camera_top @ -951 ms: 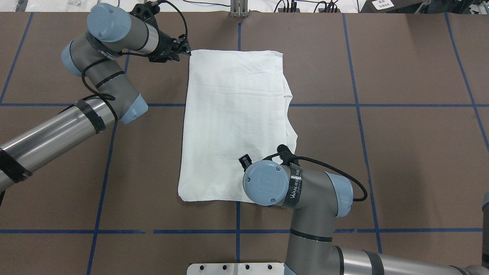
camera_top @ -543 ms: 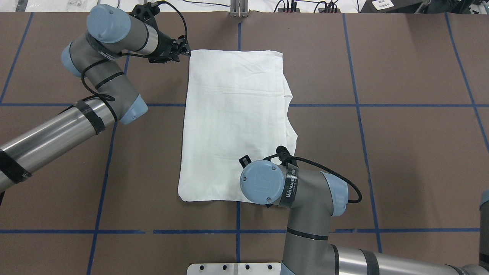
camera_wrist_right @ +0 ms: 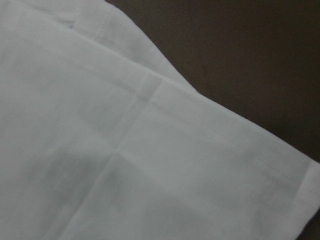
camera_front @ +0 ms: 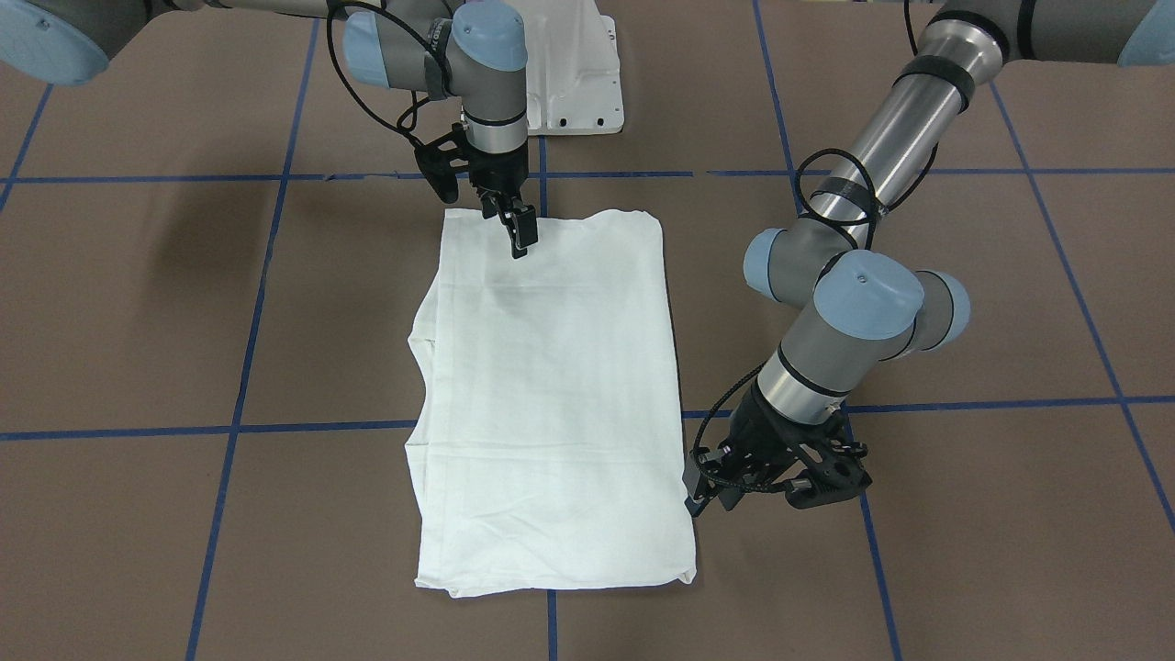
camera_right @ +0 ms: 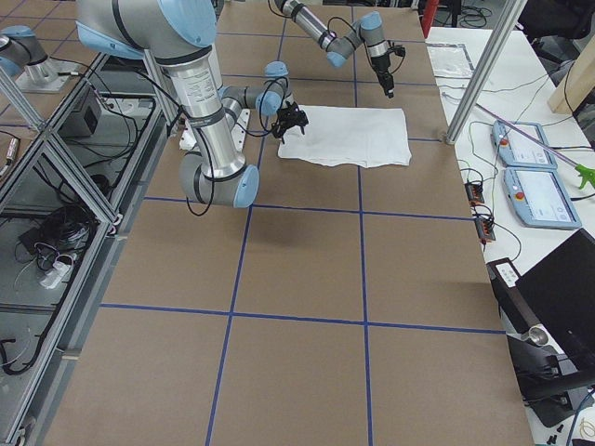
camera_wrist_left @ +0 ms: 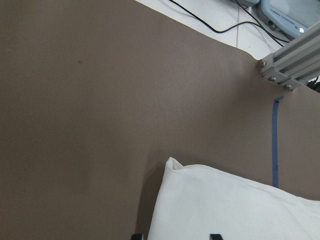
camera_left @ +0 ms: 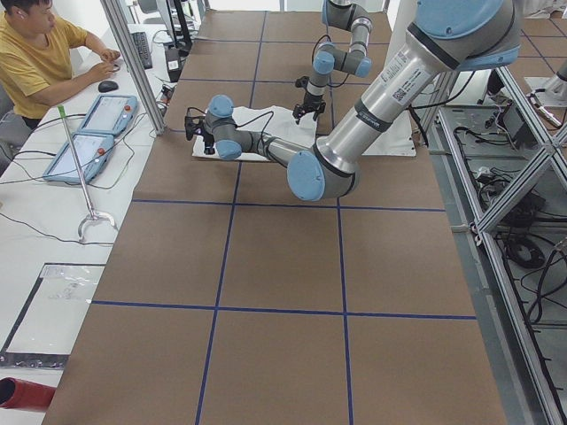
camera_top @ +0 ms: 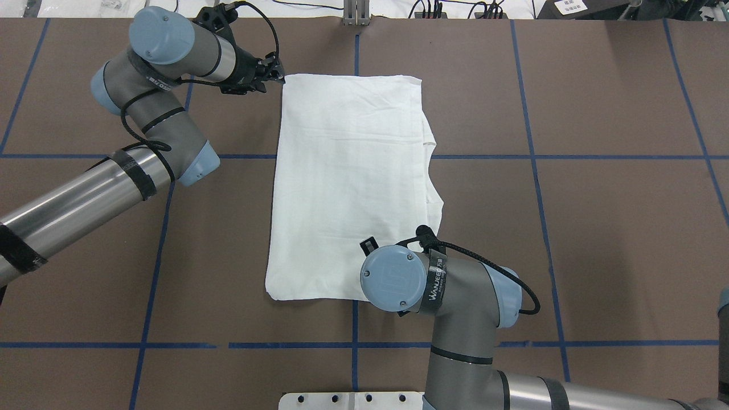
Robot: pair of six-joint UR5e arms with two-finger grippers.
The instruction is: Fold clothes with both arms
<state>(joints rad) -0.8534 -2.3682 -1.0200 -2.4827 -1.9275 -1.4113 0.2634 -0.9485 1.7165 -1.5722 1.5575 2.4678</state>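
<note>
The clothes [camera_top: 347,182] are one white shirt folded into a long rectangle, lying flat mid-table with an extra layer sticking out along one long side [camera_front: 551,395]. My left gripper [camera_top: 277,74] lies low at the shirt's far left corner. In the left wrist view its fingertips [camera_wrist_left: 136,236] stand apart, open, with the shirt's edge [camera_wrist_left: 225,205] between them. My right gripper [camera_front: 521,240] points straight down onto the shirt near its edge closest to the robot base. Its fingers look narrow from the front and I cannot tell their state. The right wrist view shows cloth [camera_wrist_right: 125,140] close up and some brown table beyond its edge.
A white metal pedestal base [camera_front: 578,83] sits at the table's robot-side edge. Blue tape lines [camera_top: 535,156] cross the brown table. An aluminium post [camera_wrist_left: 290,65] stands beyond the far edge. A person [camera_left: 44,53] sits at a side desk with two tablets [camera_left: 89,133].
The right arm's wrist has shifted slightly toward the robot's side of the table over the shirt. The left gripper has stayed in place by the far corner. The shirt has not moved.
</note>
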